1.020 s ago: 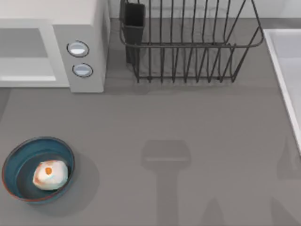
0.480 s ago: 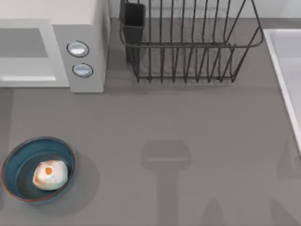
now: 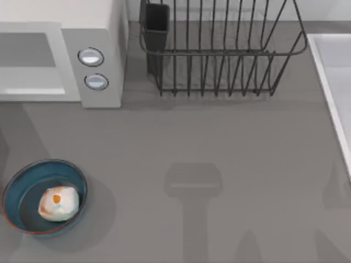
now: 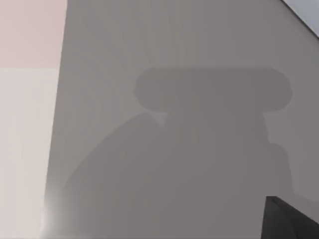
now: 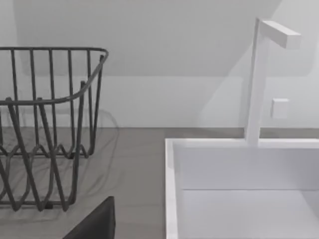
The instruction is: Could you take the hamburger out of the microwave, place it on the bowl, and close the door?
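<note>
Hamburger (image 3: 58,203) sits in bowl (image 3: 16,181); microwave (image 3: 101,33) cavity open at table's far left, nearer left arm. Jaws' state: can't tell.

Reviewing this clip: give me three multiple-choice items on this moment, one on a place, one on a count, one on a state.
1. Where is the hamburger?
A. inside the bowl
B. inside the microwave
C. on the dish rack

2. How many round buttons are on the microwave's front panel?
A. one
B. two
C. four

3. What does the microwave's cavity hold?
A. a plate
B. a cup
C. nothing visible

Answers: 1 A, the lump sits in the blue bowl; 2 B, two silver-blue buttons, stacked; 3 C, the grey cavity looks bare.
</note>
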Controlling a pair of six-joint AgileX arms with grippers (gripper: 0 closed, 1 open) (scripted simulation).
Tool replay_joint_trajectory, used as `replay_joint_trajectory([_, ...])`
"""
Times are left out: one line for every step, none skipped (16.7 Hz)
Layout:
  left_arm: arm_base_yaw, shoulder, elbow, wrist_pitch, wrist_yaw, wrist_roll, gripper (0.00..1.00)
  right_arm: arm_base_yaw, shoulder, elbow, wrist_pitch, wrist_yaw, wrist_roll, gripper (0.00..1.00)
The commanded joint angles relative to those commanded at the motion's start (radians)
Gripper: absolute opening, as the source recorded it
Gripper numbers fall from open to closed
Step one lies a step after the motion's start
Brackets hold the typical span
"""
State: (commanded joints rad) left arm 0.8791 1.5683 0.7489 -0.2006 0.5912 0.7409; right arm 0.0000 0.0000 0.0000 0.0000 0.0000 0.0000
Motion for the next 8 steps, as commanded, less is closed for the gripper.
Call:
replay_joint_trajectory([0.0, 0.0, 0.0, 0.0, 0.0, 0.0, 0.0, 0.0, 0.0, 0.0, 0.0, 0.0, 0.0, 1.0])
replay_joint_trajectory([0.006, 0.004, 0.0, -0.003, 0.004, 0.001, 0.0, 0.0, 0.0, 0.0, 0.0, 0.0, 0.0, 1.0])
replay_joint_trajectory([0.003, 0.001, -0.003, -0.002, 0.002, -0.003, 0.0, 0.0, 0.0, 0.0, 0.0, 0.0, 0.0, 1.0])
replay_joint_trajectory([-0.011, -0.013, -0.017, 0.004, -0.008, -0.016, 0.0, 0.0, 0.0, 0.0, 0.0, 0.0, 0.0, 1.0])
replay_joint_trajectory([-0.035, -0.037, -0.04, 0.013, -0.023, -0.04, 0.0, 0.0, 0.0, 0.0, 0.0, 0.0, 0.0, 1.0])
replay_joint_trajectory([-0.068, -0.072, -0.071, 0.024, -0.042, -0.072, 0.0, 0.0, 0.0, 0.0, 0.0, 0.0, 0.0, 1.0])
replay_joint_trajectory([-0.108, -0.114, -0.106, 0.037, -0.064, -0.108, 0.0, 0.0, 0.0, 0.0, 0.0, 0.0, 0.0, 1.0])
replay_joint_trajectory([-0.153, -0.162, -0.144, 0.051, -0.088, -0.147, 0.0, 0.0, 0.0, 0.0, 0.0, 0.0, 0.0, 1.0])
